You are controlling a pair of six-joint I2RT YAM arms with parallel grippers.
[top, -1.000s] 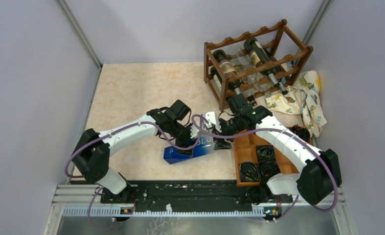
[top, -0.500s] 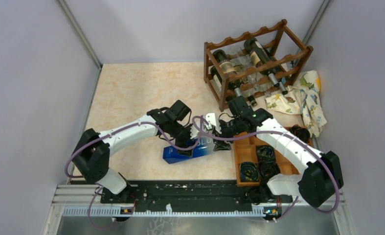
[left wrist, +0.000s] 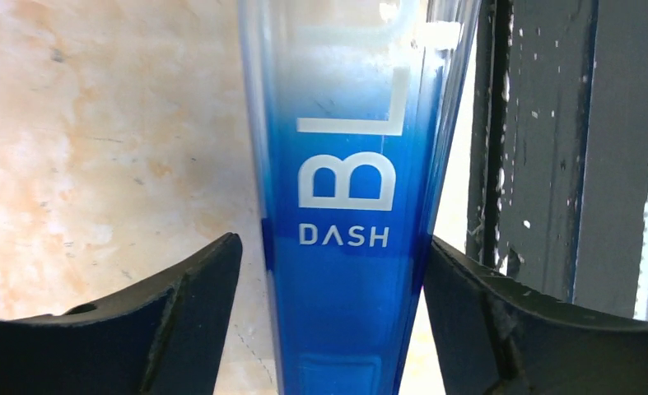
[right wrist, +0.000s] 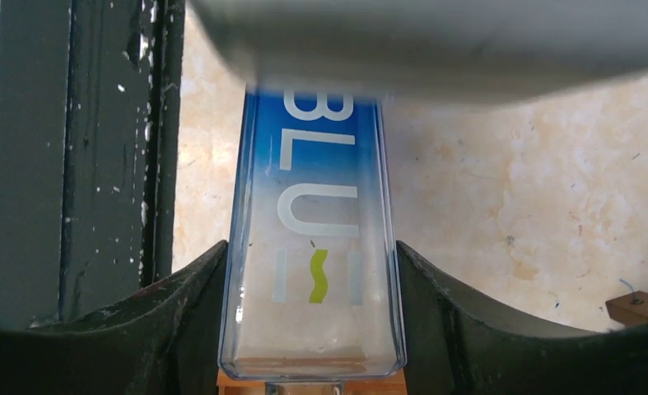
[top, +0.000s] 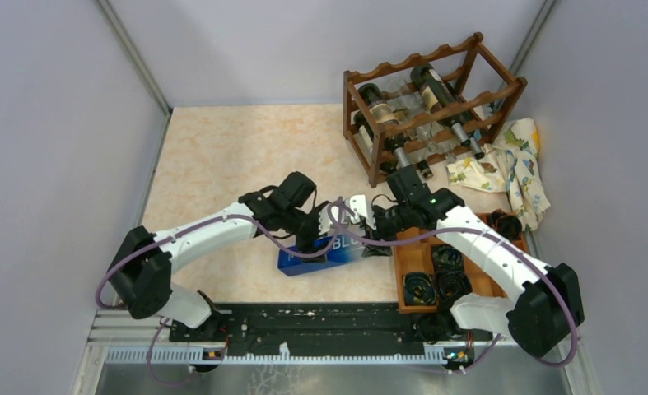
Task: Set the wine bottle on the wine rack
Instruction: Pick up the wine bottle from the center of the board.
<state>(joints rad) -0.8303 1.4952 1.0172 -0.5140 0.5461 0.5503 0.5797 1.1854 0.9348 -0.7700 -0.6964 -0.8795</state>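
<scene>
While the wine bottle (top: 328,249) lies flat on the table (top: 221,156), apart from the wine rack (top: 375,148), the left pincer (left wrist: 333,247) straddles its blue end, jaws open with a gap on one side. The right pincer (right wrist: 312,255) seems clamped on the bottle's clear end, fingers flush against both sides.

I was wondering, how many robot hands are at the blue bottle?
2: the left hand straddles the deep-blue end of the blue bottle, the right hand its clear end. None hidden.
</scene>
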